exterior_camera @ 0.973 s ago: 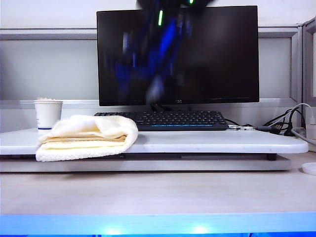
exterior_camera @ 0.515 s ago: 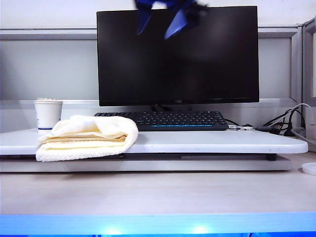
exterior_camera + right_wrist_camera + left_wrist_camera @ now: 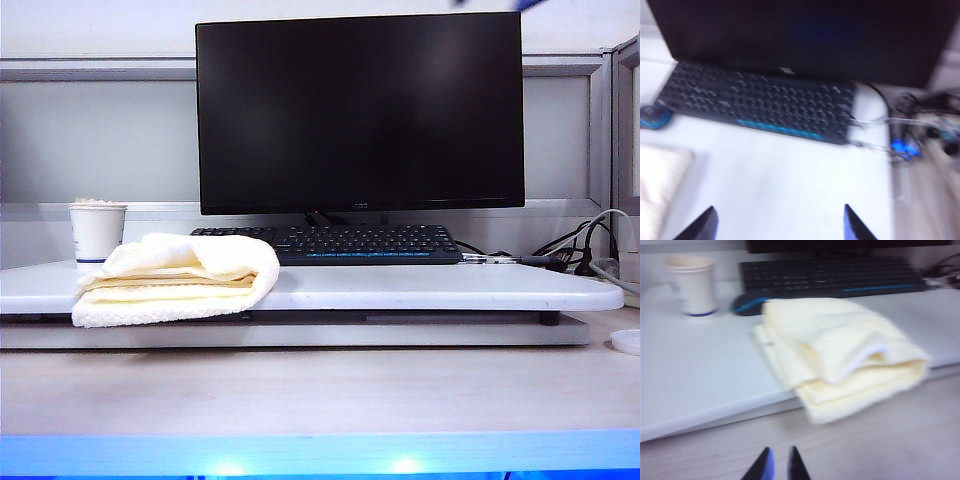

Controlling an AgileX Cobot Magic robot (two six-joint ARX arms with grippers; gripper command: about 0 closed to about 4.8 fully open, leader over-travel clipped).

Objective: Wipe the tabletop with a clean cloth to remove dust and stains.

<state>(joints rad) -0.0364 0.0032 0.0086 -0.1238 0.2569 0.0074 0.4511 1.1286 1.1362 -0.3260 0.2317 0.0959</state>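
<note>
One sec ago a blurred blue arm hung in front of the monitor (image 3: 360, 110) in the exterior view; half a sec ago only tool tips showed at the screen's top edge; now just a blue sliver at the top border. So the right arm has pulled up and away, w/ nothing carried.

Right tool (image 3: 777, 222): fingers spread wide, empty, above bare tabletop (image 3: 430, 287) near the keyboard (image 3: 760, 107). Left tool (image 3: 780, 466): tips nearly together, holding nothing, low over the wood desk in front of the cloth (image 3: 840, 352).

Cloth sits folded on the tabletop's left end, one edge overhanging the front, beside the paper cup (image 3: 97, 232). Looks like wiping is over.

Wrist views are motion-blurred; both tools cut off at frame edge; any dust or stains can't be made out.
</note>
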